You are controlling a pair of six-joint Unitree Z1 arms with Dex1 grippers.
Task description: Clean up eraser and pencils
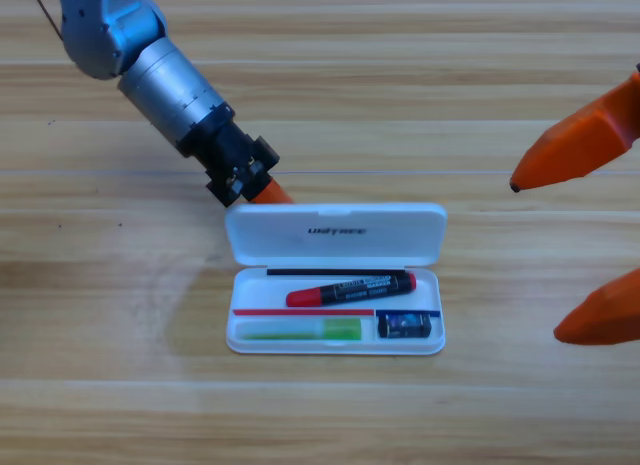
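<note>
Left gripper [272, 192] sits at the far left corner of the raised lid [335, 233], its jaw gap hidden from you, so its grip cannot be told. Just nearer lies the white case [436, 315], holding the marker [350, 288], green pencil [300, 331] and eraser [404, 326], long axes running left to right. Right gripper [560, 255] waits spread wide at the right edge. Closing the lid likely falls to your left arm.

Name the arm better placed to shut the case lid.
Probably left: the left gripper sits right behind the open lid of the white case. The right gripper waits, open, at the picture's right edge.
</note>
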